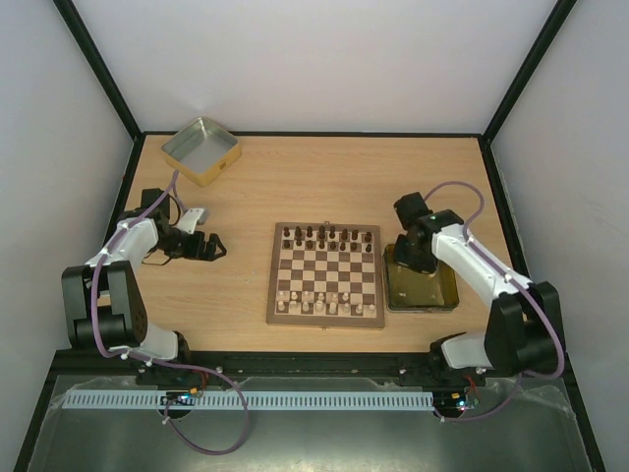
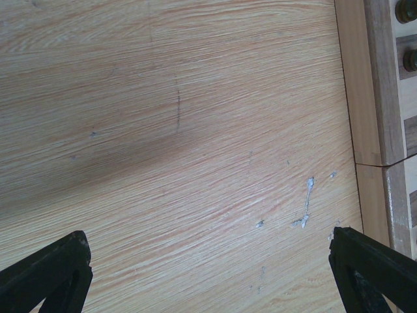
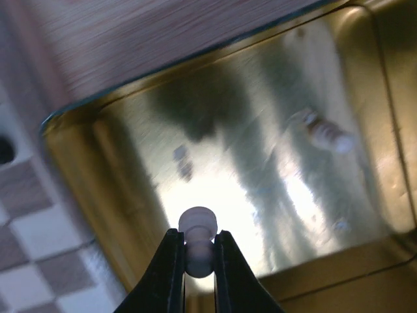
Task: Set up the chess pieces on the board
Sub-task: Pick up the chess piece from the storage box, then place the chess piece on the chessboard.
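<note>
Over tin tray, right pincer pinching pale chessman (left pincer wide)

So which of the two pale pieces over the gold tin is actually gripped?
The pale piece pinched by the right gripper, bottom centre of the wrist view; the other pale piece lies loose in the gold tin, upper right.

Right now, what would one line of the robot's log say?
right jaws: shut on cream piece at tin | left jaws: open over table | board: pieces in both end rows
</note>
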`<state>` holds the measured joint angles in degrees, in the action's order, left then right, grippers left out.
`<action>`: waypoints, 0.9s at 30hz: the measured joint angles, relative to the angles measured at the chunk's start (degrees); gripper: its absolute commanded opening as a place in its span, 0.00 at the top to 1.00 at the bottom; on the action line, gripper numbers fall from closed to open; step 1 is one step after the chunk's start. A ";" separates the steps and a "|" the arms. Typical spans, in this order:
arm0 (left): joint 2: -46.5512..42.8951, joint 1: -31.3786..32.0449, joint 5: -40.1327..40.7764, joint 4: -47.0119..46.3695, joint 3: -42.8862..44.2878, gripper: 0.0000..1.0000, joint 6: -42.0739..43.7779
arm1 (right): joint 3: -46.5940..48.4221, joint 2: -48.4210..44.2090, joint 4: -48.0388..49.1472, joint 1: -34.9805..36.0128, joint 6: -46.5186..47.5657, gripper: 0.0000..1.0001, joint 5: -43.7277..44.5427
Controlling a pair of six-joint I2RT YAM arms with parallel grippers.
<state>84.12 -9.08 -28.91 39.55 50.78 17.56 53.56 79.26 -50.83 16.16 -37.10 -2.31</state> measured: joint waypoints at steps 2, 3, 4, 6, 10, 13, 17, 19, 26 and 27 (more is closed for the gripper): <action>0.00 0.00 0.00 0.00 0.00 0.01 -0.02 | 0.00 -2.43 -1.49 4.35 -1.97 0.98 -0.15; 0.00 0.00 0.00 0.00 0.00 0.01 0.00 | 0.00 -3.06 -1.97 5.99 -2.78 0.98 -0.33; 0.00 0.00 0.00 0.00 0.00 0.01 0.00 | 0.00 -3.52 -2.45 7.93 -3.72 0.98 -0.50; 0.00 0.00 -0.02 0.00 0.00 0.01 0.00 | 0.00 -3.78 -3.13 11.74 -5.68 0.98 -1.25; 0.00 0.00 0.00 0.00 0.00 0.01 0.00 | 0.04 -3.48 -3.13 18.60 -9.29 0.98 -2.93; 0.00 0.00 0.00 0.00 0.00 0.01 0.00 | 0.39 -1.75 -2.91 23.21 -11.50 0.98 -3.76; 0.00 0.00 -0.02 0.00 0.00 0.01 0.00 | 1.51 1.99 -2.19 28.37 -13.64 0.98 -4.87; 0.00 0.00 0.00 0.00 0.00 0.01 0.00 | 1.86 3.37 -1.70 29.92 -14.38 0.98 -5.27; -0.02 0.00 0.00 0.00 0.00 0.01 0.00 | 2.12 5.64 -0.76 33.20 -16.22 0.98 -5.53; -0.02 0.00 -0.02 0.00 0.00 0.01 0.00 | 2.12 5.62 -0.66 33.38 -16.37 0.97 -5.55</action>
<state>84.09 -9.08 -28.93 39.55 50.78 17.56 55.68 84.88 -51.48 49.54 -53.47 -7.86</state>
